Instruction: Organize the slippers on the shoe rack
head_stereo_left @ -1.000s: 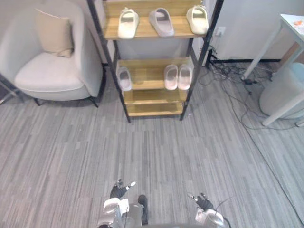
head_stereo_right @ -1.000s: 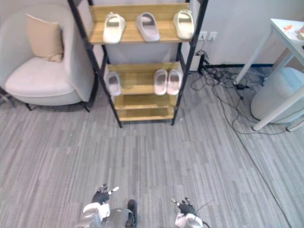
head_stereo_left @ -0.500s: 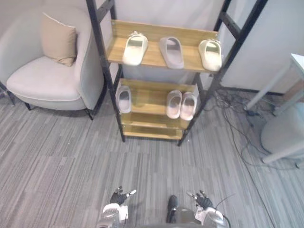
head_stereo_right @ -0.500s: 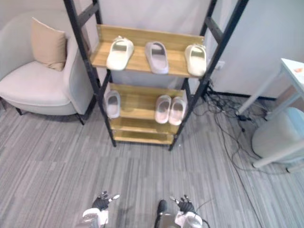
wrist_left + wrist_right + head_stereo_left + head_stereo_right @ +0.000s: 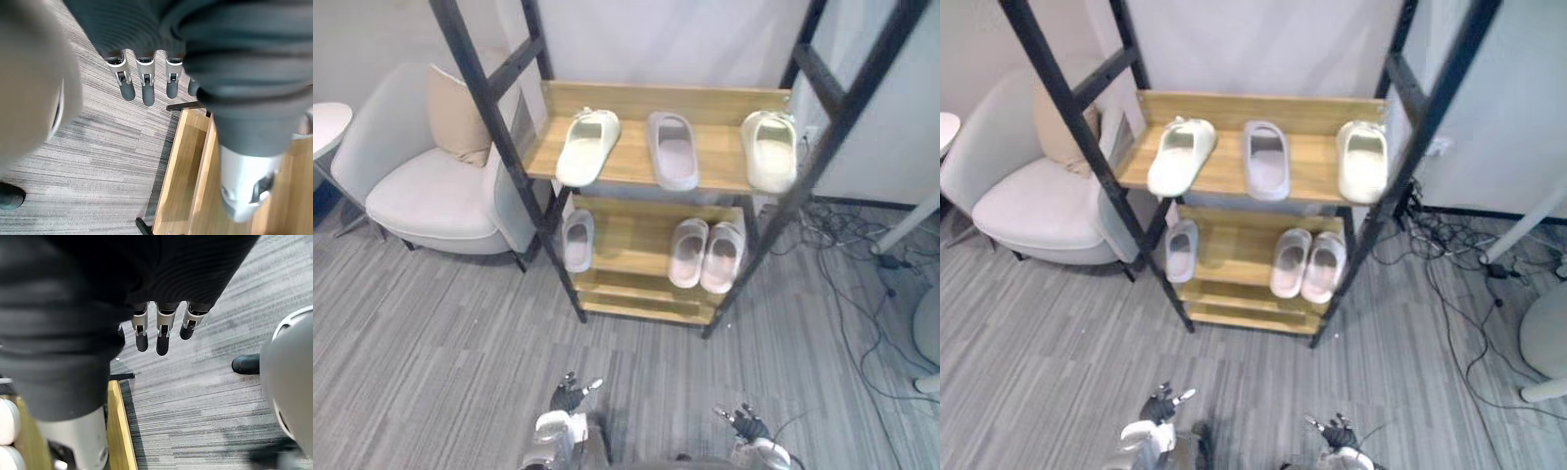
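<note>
Slippers (image 5: pixel 673 149) on rack (image 5: pixel 628 152), hands (image 5: pixel 570 396) (image 5: pixel 745 424) straight-fingered

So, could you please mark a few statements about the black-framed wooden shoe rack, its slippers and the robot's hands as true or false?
1. Three slippers lie on the upper shelf of the black-framed wooden shoe rack. True.
2. The grey slipper lies at that shelf's left end. False: it lies in the middle, between the left cream slipper and the right cream slipper.
3. The lower shelf holds one pale slipper on the left and a pink pair on the right. True.
4. The left hand grips a slipper. False: it is open and empty, as is the right hand.
5. The beige cushion lies on the floor. False: it leans in the light grey armchair.
</note>
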